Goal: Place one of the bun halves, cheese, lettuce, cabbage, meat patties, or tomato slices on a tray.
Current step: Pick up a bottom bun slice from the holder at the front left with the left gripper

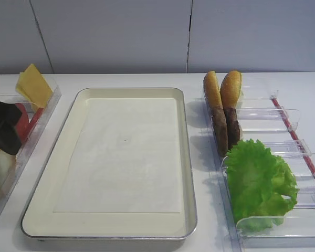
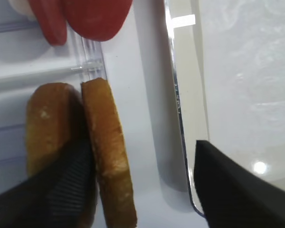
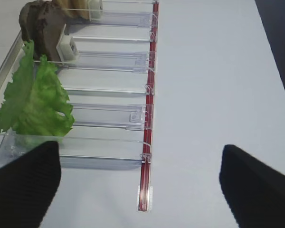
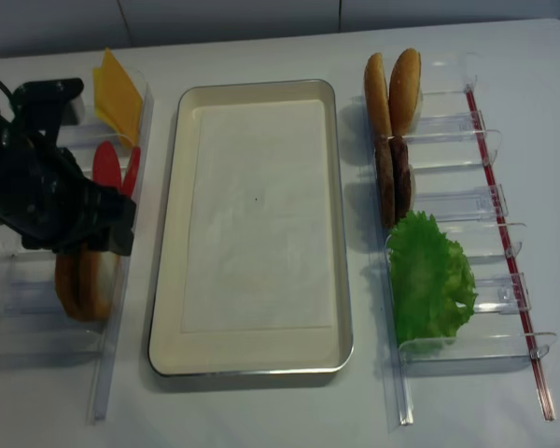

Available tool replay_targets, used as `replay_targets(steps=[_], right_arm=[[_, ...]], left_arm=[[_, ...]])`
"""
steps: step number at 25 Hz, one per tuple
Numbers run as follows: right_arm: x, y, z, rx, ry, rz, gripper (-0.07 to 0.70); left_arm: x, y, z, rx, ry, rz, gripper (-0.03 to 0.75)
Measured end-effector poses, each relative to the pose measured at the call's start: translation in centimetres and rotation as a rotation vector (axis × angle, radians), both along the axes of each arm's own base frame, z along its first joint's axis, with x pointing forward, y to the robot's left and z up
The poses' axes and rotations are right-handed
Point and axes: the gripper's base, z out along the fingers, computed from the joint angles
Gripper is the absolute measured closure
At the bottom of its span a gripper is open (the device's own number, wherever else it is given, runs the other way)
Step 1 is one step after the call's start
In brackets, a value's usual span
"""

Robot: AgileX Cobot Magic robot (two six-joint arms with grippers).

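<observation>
Left gripper (image 4: 95, 245) over bun halves (image 4: 84, 285); tray (image 4: 168, 233) bare.

Bright, even overhead light in all views; shadows soft and short. Glare spot on tray (image 2: 190, 118) rim and liner in left wrist view, which is soft-focused. Near fingers (image 3: 23, 185) blurred dark in right wrist view. Ext views sharp, white table (image 4: 261, 411) slightly washed out.

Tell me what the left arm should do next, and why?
Probably close on the bun half. The left end effector stands open around it: one finger sits between the two bun halves in the bin, the other is on the tray side, and the tray holds only its paper.
</observation>
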Motion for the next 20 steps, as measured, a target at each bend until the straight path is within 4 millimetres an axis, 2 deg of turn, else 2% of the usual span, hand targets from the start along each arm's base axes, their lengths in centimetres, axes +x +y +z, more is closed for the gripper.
replay_targets(steps=[7, 15, 20], right_arm=[[0.0, 0.0, 0.0, 0.0, 0.0, 0.0, -0.062], [0.0, 0.0, 0.0, 0.0, 0.0, 0.0, -0.062], [0.0, 0.0, 0.0, 0.0, 0.0, 0.0, -0.062]], left_arm=[[-0.12, 0.03, 0.02, 0.004, 0.014, -0.004, 0.416], [-0.12, 0.07, -0.04, 0.01, 0.019, -0.006, 0.485], [0.13, 0.05, -0.56, 0.011, 0.044, -0.006, 0.498]])
